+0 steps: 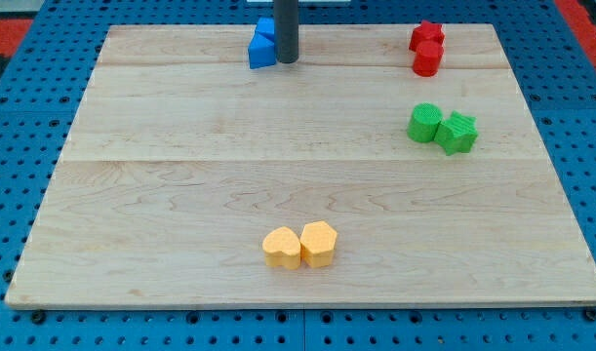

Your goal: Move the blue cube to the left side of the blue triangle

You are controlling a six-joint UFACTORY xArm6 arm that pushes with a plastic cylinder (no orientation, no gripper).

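Two blue blocks sit together at the view's top, left of centre. The nearer one looks like the blue triangle (260, 53). The one behind it looks like the blue cube (265, 27), partly hidden by the rod. My tip (287, 61) stands just to the right of the blue blocks, touching or nearly touching them.
Two red blocks (426, 47) sit stacked close at the top right. A green cylinder (424, 123) and a green star-like block (458, 133) sit at the right. A yellow heart (281, 248) and a yellow hexagon (319, 243) sit at the bottom centre. The wooden board (180, 195) lies on a blue pegboard.
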